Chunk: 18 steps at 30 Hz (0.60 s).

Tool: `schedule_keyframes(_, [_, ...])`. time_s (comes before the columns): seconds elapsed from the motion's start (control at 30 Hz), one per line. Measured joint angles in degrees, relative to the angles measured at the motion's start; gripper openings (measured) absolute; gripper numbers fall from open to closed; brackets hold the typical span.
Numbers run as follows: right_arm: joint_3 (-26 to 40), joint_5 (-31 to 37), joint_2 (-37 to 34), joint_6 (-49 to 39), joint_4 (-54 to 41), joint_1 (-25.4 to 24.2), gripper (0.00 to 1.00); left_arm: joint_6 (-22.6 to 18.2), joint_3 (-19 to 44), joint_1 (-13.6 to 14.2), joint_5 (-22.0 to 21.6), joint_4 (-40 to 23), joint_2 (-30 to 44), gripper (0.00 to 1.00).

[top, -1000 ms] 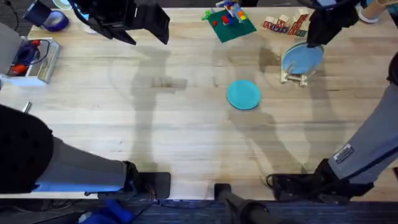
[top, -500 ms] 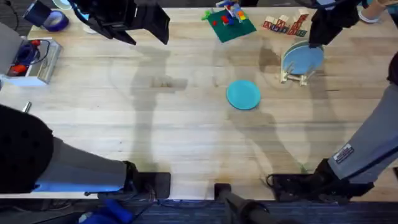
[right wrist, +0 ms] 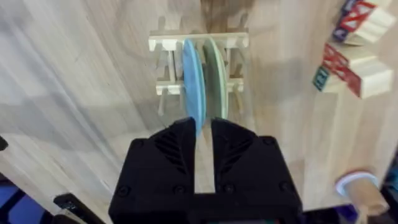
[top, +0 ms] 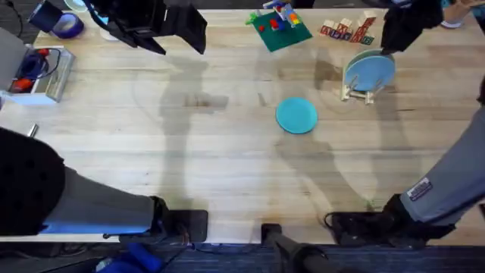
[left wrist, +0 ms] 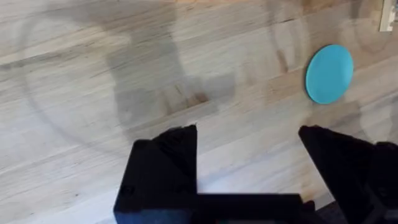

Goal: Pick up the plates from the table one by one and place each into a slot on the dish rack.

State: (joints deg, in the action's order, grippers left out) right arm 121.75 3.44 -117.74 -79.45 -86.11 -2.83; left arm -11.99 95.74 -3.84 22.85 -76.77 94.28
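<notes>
Pale tabletop: right claw has let go and lifted off blue plate in rack; teal plate waits.

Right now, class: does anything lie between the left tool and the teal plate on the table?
Nothing visible does. The left tool hangs open above bare table, and the teal plate lies flat in the open. The dish rack, holding the pale blue plate, stands beyond it.
</notes>
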Motion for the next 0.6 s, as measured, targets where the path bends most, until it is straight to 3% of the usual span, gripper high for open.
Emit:
schedule_keyframes(0.1, [0.0, 0.0, 3.1, 0.2, -0.3, 0.6, 0.244, 0.0, 0.0, 0.0, 0.0, 0.0, 0.0, 0.995])
schedule_keyframes(0.17, [0.0, 0.0, 5.0, 0.5, -0.4, 1.0, 0.375, 0.0, 0.0, 0.0, 0.0, 0.0, 0.0, 0.995])
schedule_keyframes(0.3, [0.0, 0.0, 8.0, 0.7, -0.7, 1.3, 0.938, 0.0, 0.0, 0.0, 0.0, 0.0, 0.0, 0.995])
schedule_keyframes(0.37, [0.0, 0.0, 9.1, 1.1, -0.7, 1.3, 0.989, 0.0, 0.0, 0.0, 0.0, 0.0, 0.0, 0.995])
schedule_keyframes(0.6, [0.0, 0.0, 15.9, 1.5, -0.2, 1.3, 0.995, 0.0, 0.0, 0.0, 0.0, 0.0, 0.0, 0.995])
